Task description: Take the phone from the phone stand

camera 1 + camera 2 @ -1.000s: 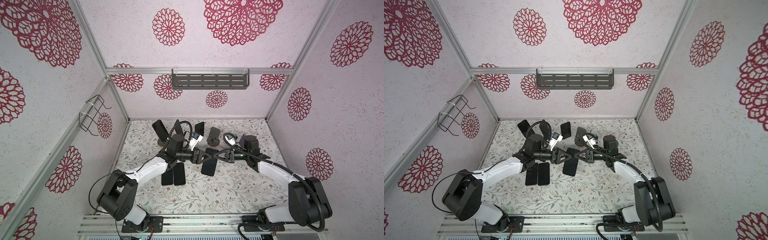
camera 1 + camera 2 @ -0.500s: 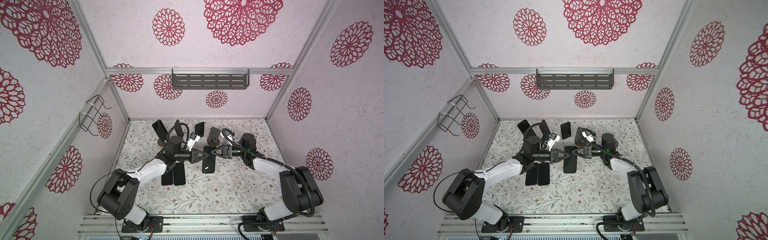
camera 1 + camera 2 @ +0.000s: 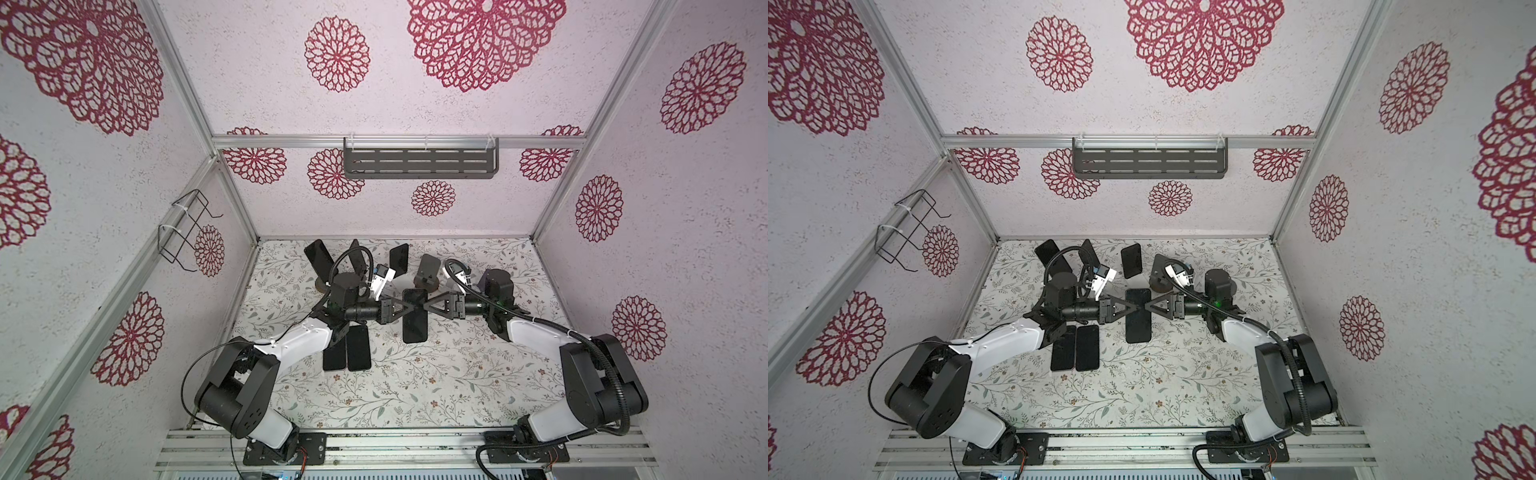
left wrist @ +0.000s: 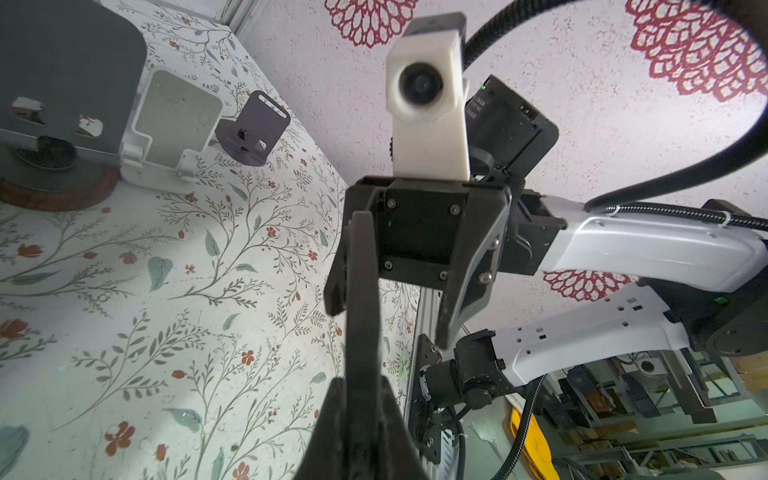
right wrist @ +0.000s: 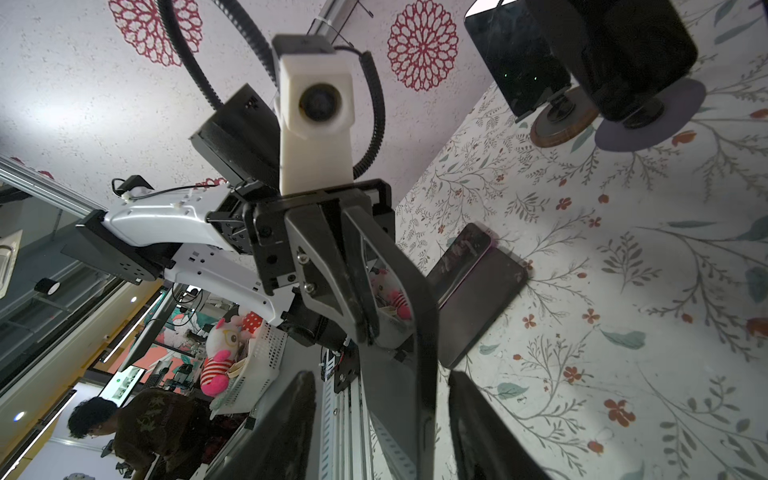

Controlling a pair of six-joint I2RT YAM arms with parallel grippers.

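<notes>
Low and left of centre in a top view, two flat phones lie side by side on the leaf-printed desk, probably where this one is headed. Mid-frame, the phone, a glossy black slab, hangs above the desk, off its stand. The left gripper pinches its long edge, fingers clamped tight. The right gripper faces it with fingers spread clear, seemingly a hand-over. Behind sits the empty stand, a matte plate on a round wooden base.
</notes>
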